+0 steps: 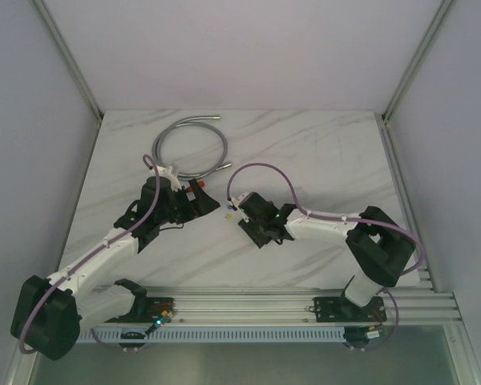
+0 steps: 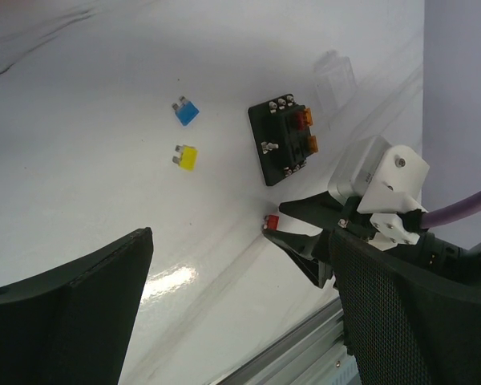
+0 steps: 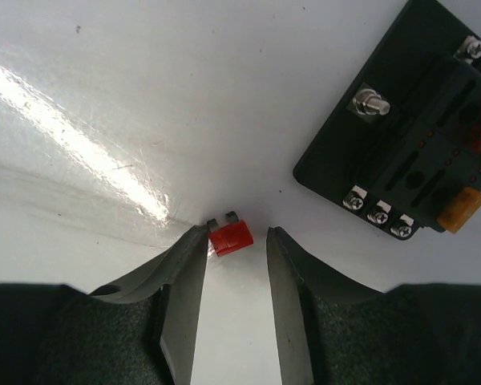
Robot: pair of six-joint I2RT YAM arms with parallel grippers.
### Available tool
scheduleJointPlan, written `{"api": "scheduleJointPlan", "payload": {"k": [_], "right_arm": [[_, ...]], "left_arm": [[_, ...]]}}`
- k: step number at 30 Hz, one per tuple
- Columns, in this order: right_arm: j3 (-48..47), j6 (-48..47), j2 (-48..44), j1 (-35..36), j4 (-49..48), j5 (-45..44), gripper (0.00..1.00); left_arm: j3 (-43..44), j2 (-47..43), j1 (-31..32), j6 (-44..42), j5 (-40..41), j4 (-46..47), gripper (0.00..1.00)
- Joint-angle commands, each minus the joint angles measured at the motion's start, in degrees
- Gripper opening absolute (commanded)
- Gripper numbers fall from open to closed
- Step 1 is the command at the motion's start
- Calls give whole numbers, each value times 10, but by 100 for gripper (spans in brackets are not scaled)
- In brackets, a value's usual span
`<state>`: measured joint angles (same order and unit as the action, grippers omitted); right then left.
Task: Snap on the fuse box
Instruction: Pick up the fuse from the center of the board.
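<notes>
The fuse box (image 2: 282, 143) is a black square block lying flat on the white table, with orange fuses in its slots. It also shows at the upper right of the right wrist view (image 3: 401, 152), with a red and an orange fuse in it. A loose red fuse (image 3: 232, 237) lies on the table between the fingers of my right gripper (image 3: 236, 241). That gripper is open: one finger touches the fuse and the other stands off. My left gripper (image 2: 242, 241) is wide open and empty, short of the box. In the top view the left gripper (image 1: 194, 200) and the right gripper (image 1: 231, 210) face each other.
A loose blue fuse (image 2: 186, 112) and a yellow fuse (image 2: 187, 157) lie left of the box. A faint clear cover (image 2: 334, 74) stands beyond it. A grey cable loop (image 1: 188, 148) lies at the back. An aluminium rail (image 1: 264, 309) runs along the near edge.
</notes>
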<state>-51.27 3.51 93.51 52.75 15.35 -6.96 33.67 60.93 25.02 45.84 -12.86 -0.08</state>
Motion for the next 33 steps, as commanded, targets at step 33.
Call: {"api": "scheduleJointPlan", "payload": {"k": [33], "right_arm": [[15,18,22,-6,55,19,31]], "left_arm": [[13,7,7,1,-1,-5,100]]}}
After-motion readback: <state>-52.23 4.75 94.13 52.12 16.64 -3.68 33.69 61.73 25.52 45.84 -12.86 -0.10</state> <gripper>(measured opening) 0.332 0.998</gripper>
